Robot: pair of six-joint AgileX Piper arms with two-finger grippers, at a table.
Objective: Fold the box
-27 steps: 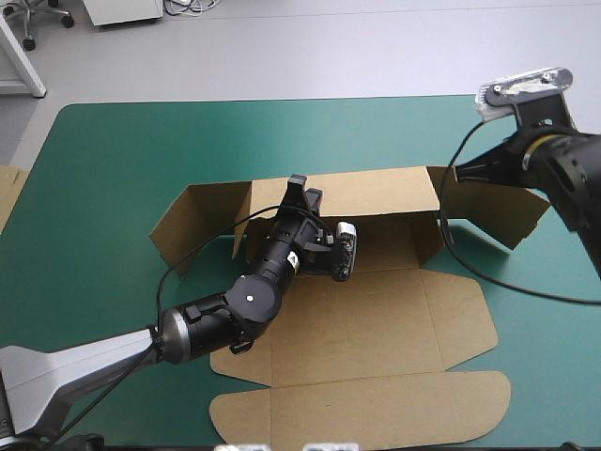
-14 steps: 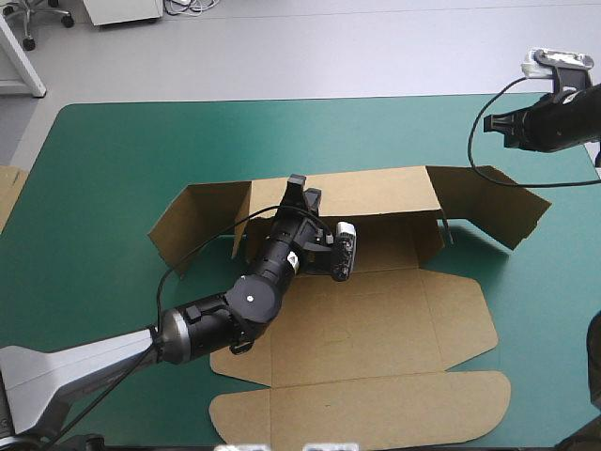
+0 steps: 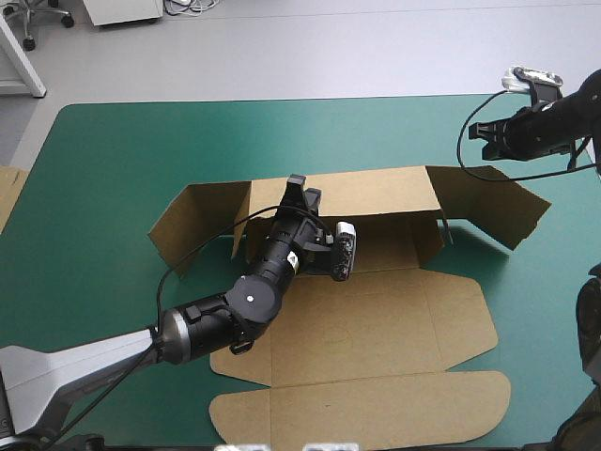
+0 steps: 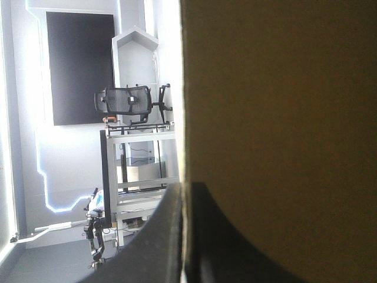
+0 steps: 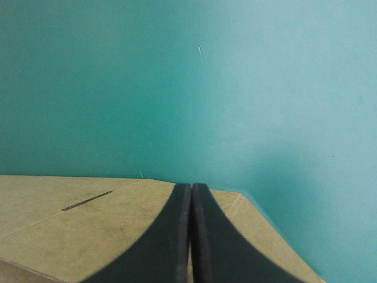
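The brown box (image 3: 376, 319) lies as a cut sheet in the middle of the table, its back wall (image 3: 376, 193) raised and its side flaps (image 3: 488, 202) angled outward. My left gripper (image 3: 299, 186) is shut on the top edge of the back wall; in the left wrist view, the board (image 4: 283, 118) runs between its fingers (image 4: 182, 187). My right gripper (image 3: 477, 132) hovers shut and holds nothing, above the cover just beyond the right flap. From the right wrist, its fingers (image 5: 191, 186) meet over the flap's corner (image 5: 70, 218).
The front lid and its flaps (image 3: 376, 409) lie flat toward the near edge. An edge of more brown board (image 3: 7, 193) shows at the table's left edge. Bare teal-green cover (image 3: 141, 150) lies behind and left of the box.
My right arm moved down and away from the right flap toward the far right corner, then came back a little to the left. The left arm and the box have not moved.
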